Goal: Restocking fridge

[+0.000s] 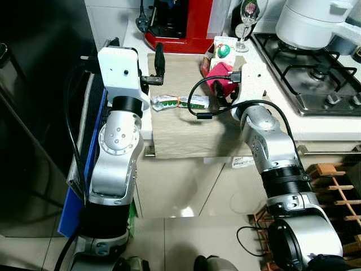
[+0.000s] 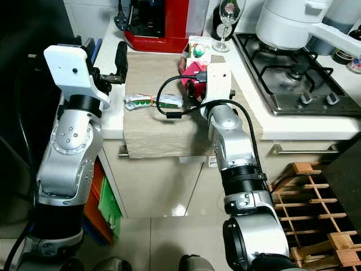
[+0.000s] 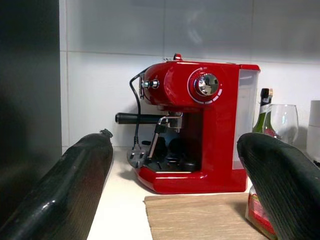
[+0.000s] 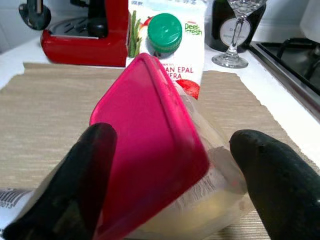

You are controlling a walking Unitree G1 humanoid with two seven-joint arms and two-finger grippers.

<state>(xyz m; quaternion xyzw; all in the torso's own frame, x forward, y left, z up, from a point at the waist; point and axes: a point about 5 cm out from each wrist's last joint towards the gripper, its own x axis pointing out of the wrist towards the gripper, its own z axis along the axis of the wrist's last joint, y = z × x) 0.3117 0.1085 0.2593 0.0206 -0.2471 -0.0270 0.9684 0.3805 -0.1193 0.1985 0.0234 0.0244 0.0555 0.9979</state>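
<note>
One "Peel Fresh" carton (image 4: 172, 42) behind pink-lidded tub (image 4: 150, 150).

Beige mat (image 1: 186, 130) covers the counter (image 1: 316, 127) left of the gas hob (image 1: 307, 70). A green-and-white packet (image 1: 179, 102) lies flat on that mat, with a pink-lidded tub (image 1: 217, 82) to its right and a juice carton (image 1: 223, 52) just behind. The red coffee machine (image 1: 180, 25) stands behind the mat.

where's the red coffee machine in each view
left eye: red coffee machine at top centre, behind the mat.
right eye: top, left of centre.
left wrist: centre, against the tiles.
right wrist: upper left corner.
Shared landmark: the wine glass beside it.
</note>
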